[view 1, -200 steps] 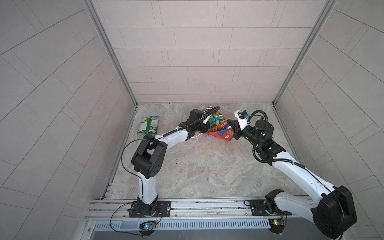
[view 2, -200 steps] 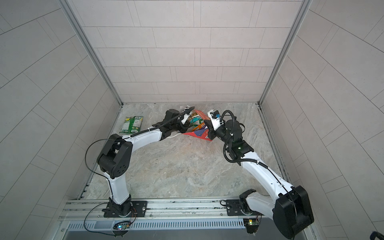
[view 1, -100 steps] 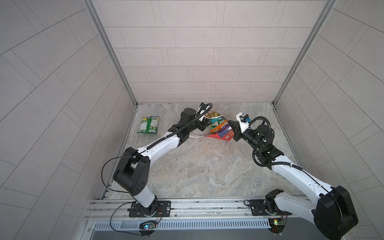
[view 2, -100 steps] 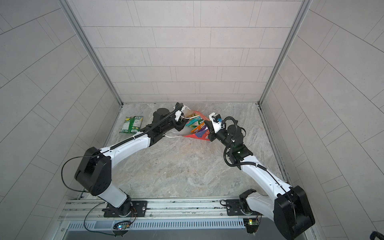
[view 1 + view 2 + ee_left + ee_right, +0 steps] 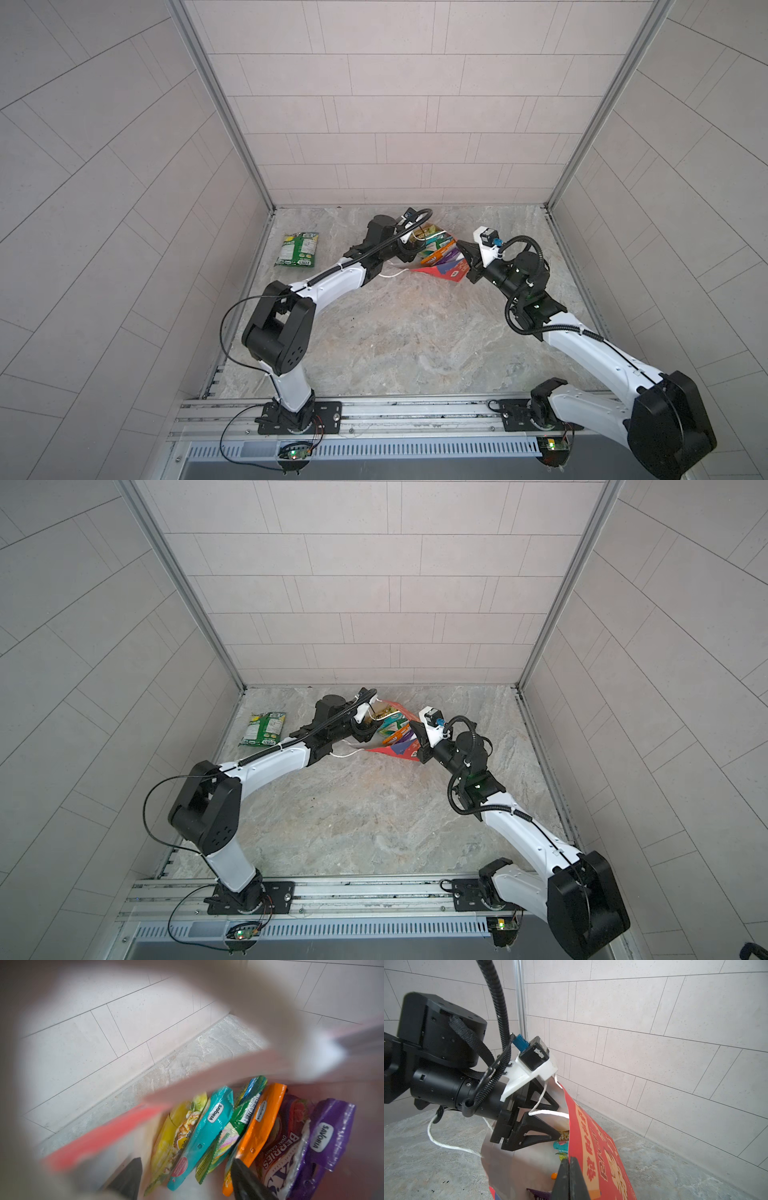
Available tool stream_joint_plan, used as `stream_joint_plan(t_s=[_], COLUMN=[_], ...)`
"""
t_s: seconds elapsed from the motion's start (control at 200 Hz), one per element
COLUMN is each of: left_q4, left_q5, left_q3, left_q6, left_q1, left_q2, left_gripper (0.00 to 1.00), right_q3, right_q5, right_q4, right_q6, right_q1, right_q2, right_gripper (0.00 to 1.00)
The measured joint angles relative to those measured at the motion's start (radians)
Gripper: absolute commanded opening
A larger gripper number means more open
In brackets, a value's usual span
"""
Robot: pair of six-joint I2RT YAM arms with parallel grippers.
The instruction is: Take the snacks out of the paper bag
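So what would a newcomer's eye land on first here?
The red bag at the far middle of the table, with the right tool shut on its edge and bright packets fanned inside. The open left tool reaches into its mouth. One green packet lies alone, far left.

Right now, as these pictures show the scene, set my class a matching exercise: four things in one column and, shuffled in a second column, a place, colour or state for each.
Things
1. teal packet
2. paper bag
3. left gripper
4. right gripper

Descriptions
a. shut on the paper bag's wall
b. red outside, with gold characters
c. open, reaching in at the paper bag's mouth
d. standing inside, next to the yellow packet

Pairs: 1-d, 2-b, 3-c, 4-a
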Motion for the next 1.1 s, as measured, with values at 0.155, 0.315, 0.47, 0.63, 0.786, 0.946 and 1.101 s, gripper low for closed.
stream_joint_plan(t_s=[0.155,0.315,0.47,0.63,0.786,0.946,1.101], left_q4=[0.0,0.003,0.024,0.032,0.05,0.076,0.02], left_q5=[0.017,0.022,0.02,0.014,0.034,0.099,0.161], left_q3=[0.046,0.094,0.04,-0.05,-0.1,-0.155,-0.177], left_q6=[0.035,0.051,0.049,0.045,0.043,0.084,0.169], left_q1=[0.001,0.001,0.001,0.001,-0.002,-0.002,-0.001], left_q2=[0.053,0.1,0.066,-0.053,-0.207,-0.298,-0.292], left_gripper=[0.75,0.75,0.74,0.74,0.67,0.58,0.54], right_q3=[0.0,0.0,0.002,0.018,0.036,0.057,0.059], right_q5=[-0.006,-0.01,0.002,0.013,0.021,-0.003,-0.023], right_q4=[0.0,-0.001,-0.004,-0.024,-0.046,-0.068,-0.079], right_q6=[0.0,0.001,0.006,0.027,0.044,0.074,0.088], right_q1=[-0.002,-0.003,-0.003,-0.013,-0.03,-0.051,-0.056], right_q2=[0.0,0.001,0.001,0.001,0.001,0.012,0.021], right_gripper=[0.0,0.0,0.0,0.0,0.0,0.0,0.0])
